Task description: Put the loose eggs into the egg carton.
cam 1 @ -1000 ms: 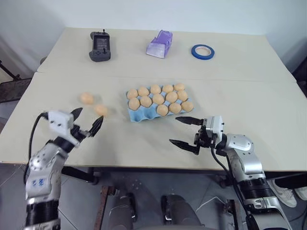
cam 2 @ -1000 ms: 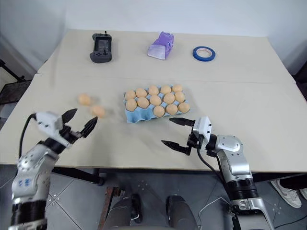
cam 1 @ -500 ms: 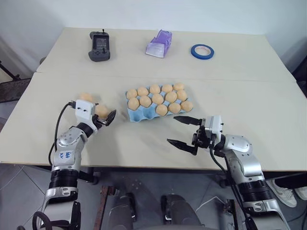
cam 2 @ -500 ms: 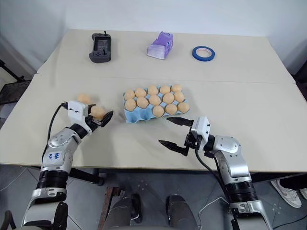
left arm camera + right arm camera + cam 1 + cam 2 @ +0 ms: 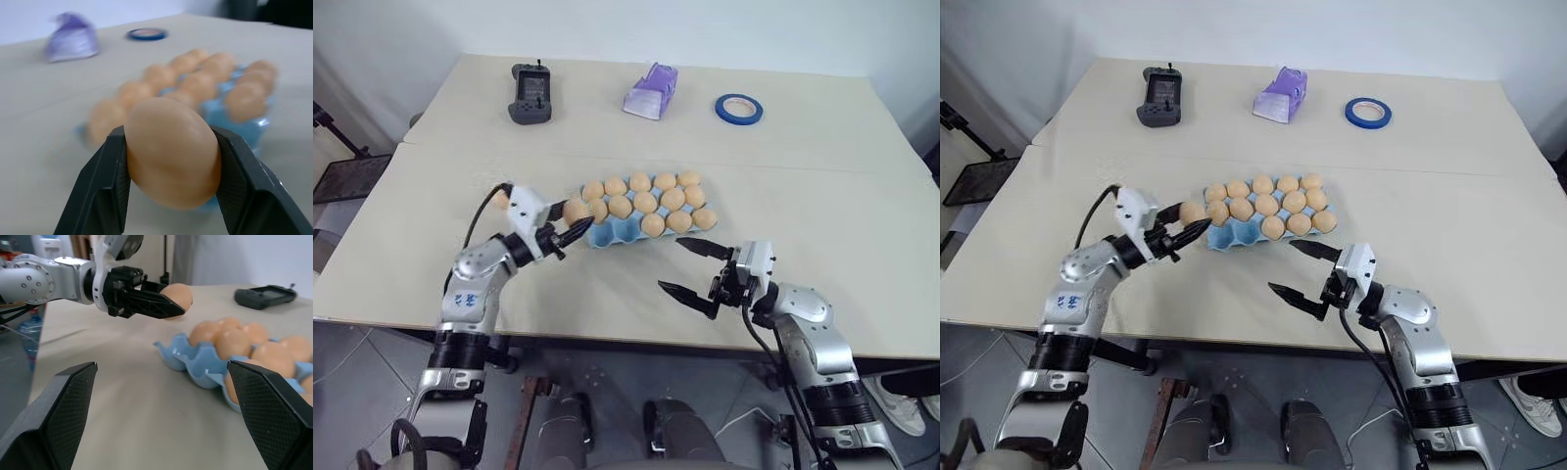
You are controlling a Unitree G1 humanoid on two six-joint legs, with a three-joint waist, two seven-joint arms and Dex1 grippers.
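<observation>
One pale orange-tan oval egg (image 5: 171,152) sits clenched in the left gripper (image 5: 570,227), at nine o'clock of the light blue moulded pulp carton (image 5: 607,233); next, lower it into an empty cup. The right gripper (image 5: 690,265) waits with fingers spread and empty.

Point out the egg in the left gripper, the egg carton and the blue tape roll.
held egg (image 5: 171,152), left wrist view, middle of its shell.
egg carton (image 5: 612,233), left eye view, empty blue front cups.
blue tape roll (image 5: 738,108), left eye view, its ring.
</observation>
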